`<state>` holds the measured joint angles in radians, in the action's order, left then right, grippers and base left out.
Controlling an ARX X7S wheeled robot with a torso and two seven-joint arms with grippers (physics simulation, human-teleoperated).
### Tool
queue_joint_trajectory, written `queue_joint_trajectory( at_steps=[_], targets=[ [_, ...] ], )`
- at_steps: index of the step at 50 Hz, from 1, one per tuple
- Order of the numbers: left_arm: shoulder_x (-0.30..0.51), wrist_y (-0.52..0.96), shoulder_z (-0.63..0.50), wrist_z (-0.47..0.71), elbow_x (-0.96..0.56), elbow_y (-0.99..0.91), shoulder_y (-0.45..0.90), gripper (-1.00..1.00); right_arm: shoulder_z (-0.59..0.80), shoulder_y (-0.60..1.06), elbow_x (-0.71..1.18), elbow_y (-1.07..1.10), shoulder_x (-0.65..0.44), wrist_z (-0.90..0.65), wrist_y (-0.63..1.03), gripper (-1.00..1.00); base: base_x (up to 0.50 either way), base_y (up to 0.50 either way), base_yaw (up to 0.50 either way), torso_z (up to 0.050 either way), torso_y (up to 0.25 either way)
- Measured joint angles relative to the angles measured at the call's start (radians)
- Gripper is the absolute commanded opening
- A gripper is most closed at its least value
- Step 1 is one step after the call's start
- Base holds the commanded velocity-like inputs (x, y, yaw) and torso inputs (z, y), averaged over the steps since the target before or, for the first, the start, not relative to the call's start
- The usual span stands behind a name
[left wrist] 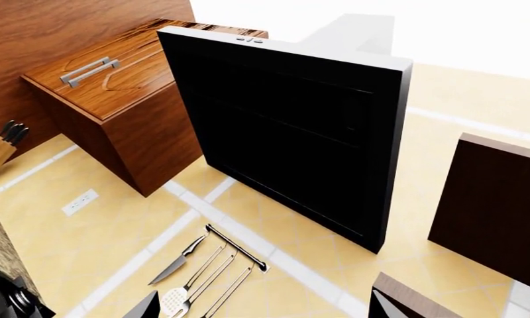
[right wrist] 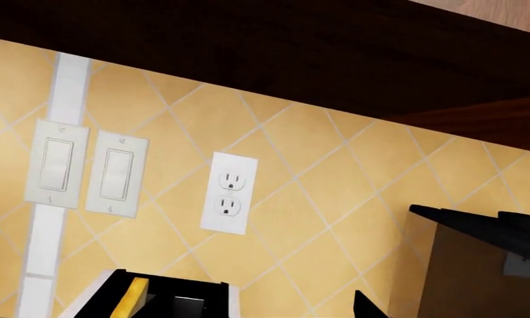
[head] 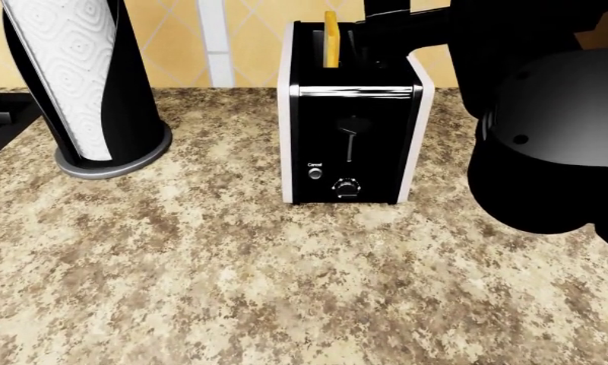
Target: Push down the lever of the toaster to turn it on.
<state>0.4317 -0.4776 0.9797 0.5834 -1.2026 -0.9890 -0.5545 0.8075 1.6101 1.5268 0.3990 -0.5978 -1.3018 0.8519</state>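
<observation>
The toaster (head: 353, 114) stands upright toward the far side of the speckled tabletop (head: 182, 266), roughly in the middle of the head view, with its glossy black face turned toward the robot. The lever (head: 353, 126) sits high on that face, at the top of its thin vertical slot, so by its position the toaster looks not yet switched on; below it are the small Cancel button (head: 315, 173) to the left and the ridged dial (head: 346, 186) to the right. A yellow slice (head: 330, 38) stands up out of the left slot on top. The step in hand looks like the approach: a large dark arm (head: 547, 137) fills the right of the head view and reaches up behind and above the toaster, but its end effector is not clearly shown there. In the right wrist view only dark tips show at the edge, above the toaster's top and facing the tiled wall with its outlet (right wrist: 228, 192), so I cannot tell whether the right end effector is released or clenched. The left wrist view points off toward cabinets and a dark panel, away from the task, and its fingertips barely enter the picture, so its state is also unclear. The next move likely calls for bringing the right end effector forward and down in front of the black face, landing a fingertip on top of the small tab rather than the button or dial, then pressing straight down along the slot. To the left, a paper towel holder (head: 81, 84) stands well apart from the toaster.
</observation>
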Motion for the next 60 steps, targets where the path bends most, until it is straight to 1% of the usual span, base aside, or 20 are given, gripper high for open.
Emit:
queue_joint_trajectory(
  at_steps=[21,43,60],
  targets=[
    [-0.002,0.004,0.004,-0.001,-0.003,-0.001,0.002,1.0,0.015,-0.04,-0.025,-0.005,0.015,0.007,-0.02,-1.0,0.0,0.0,0.0,0.0,0.0],
    [-0.001,0.01,0.007,0.003,-0.004,-0.003,0.005,1.0,0.044,-0.209,-0.067,0.066,0.028,0.053,-0.105,-1.0,0.0,0.0,0.0,0.0,0.0],
    [-0.004,0.014,0.007,0.0,-0.005,-0.004,0.007,1.0,0.069,-0.328,-0.144,0.055,0.05,0.115,-0.183,-1.0,0.0,0.0,0.0,0.0,0.0]
  ],
)
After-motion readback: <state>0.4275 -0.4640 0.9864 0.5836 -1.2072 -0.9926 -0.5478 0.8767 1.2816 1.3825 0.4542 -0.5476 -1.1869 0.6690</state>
